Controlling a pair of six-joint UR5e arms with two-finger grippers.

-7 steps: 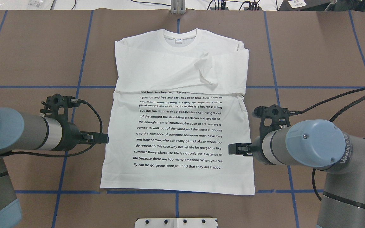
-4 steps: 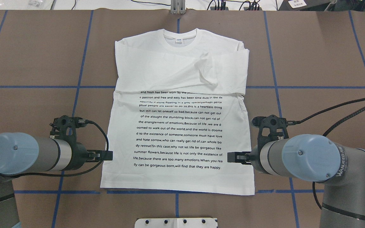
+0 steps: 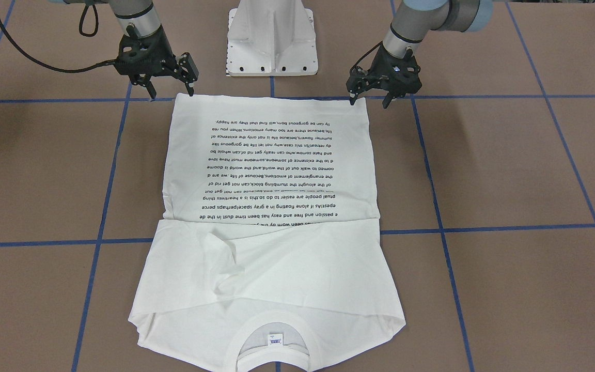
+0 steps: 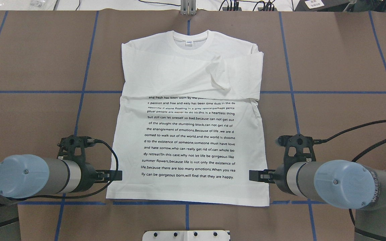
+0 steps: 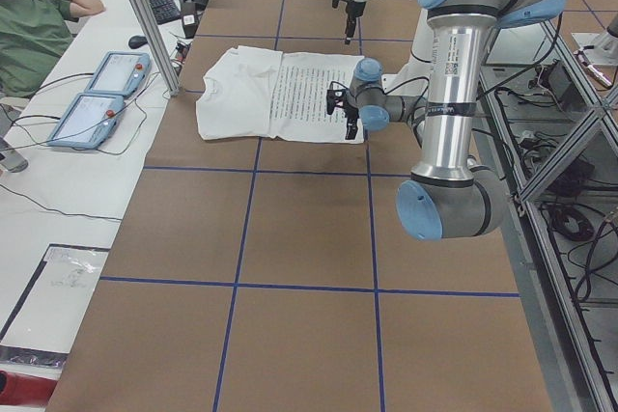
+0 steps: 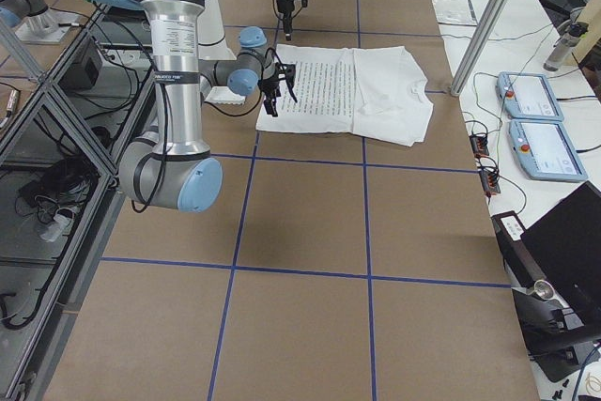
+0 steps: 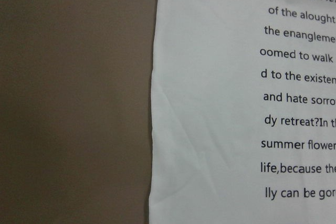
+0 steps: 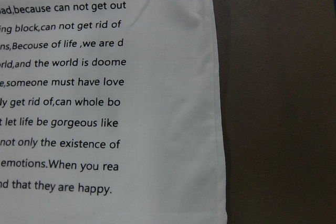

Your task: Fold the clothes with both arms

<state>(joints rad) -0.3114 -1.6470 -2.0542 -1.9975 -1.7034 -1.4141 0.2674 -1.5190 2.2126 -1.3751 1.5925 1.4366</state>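
Drift toward the hem is the change: both arms have slid back along the sides of the shirt, from beside the middle of the print to its two near corners. The left claw and right claw each stand wide and hold nothing, one finger by a corner and one off the cloth; contact I cannot tell. The shirt lies flat on the bench, print up, sleeves crossed over the chest, collar far from the robot. This looks like lining up for a corner pinch, with the hem-to-collar fold not yet begun.
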